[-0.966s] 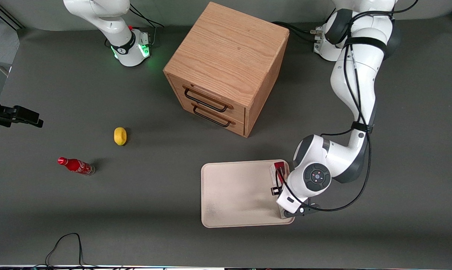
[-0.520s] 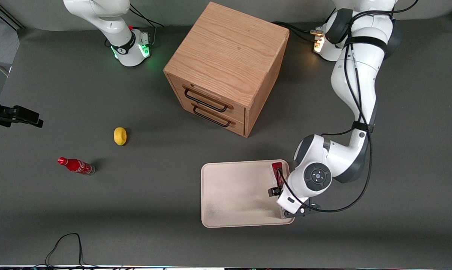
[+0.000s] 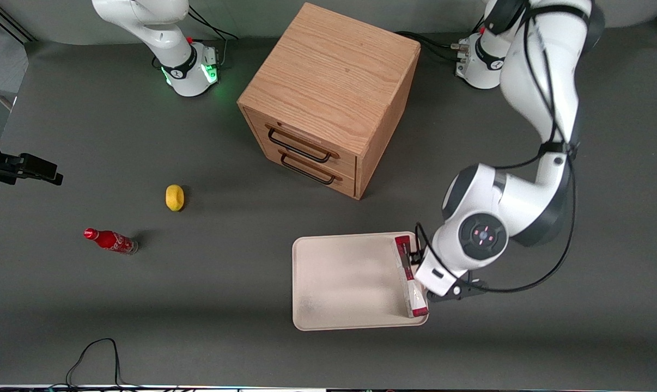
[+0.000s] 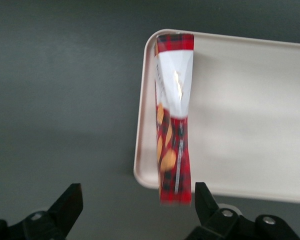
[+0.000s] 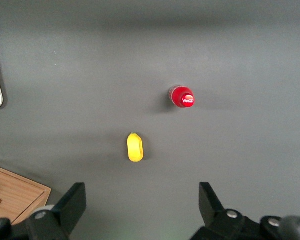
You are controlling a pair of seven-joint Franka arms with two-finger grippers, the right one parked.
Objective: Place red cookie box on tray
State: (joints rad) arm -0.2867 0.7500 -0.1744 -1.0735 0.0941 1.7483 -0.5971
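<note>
- Release is the news: the left arm's two-finger gripper (image 4: 135, 210) now has its black fingers (image 4: 70, 202) spread wide, with nothing between them, where half a second ago it sat low over the tray's edge, covering most of the carton.
- The arm has lifted and drawn back toward its own end of the table, so the gripper (image 3: 424, 283) now hangs above and just beside the box without touching it.
- The slim red cookie box of printed cardboard (image 3: 410, 275) stands on a narrow edge inside the flat cream-white rectangular tray (image 3: 339, 283), running along the rim at the working arm's end.
- In the wrist view the box (image 4: 174, 120) appears to lean slightly; its end nearer the front camera sits close to the rim of the tray (image 4: 250, 115).
- Judged from this, the placement looks done, provided the carton stays up or tips inward.
- Elsewhere, a small red soda bottle (image 3: 110, 241), a yellow lemon-like fruit (image 3: 174, 197) and an oak two-drawer cabinet (image 3: 328, 98) sit well apart from the tray.
</note>
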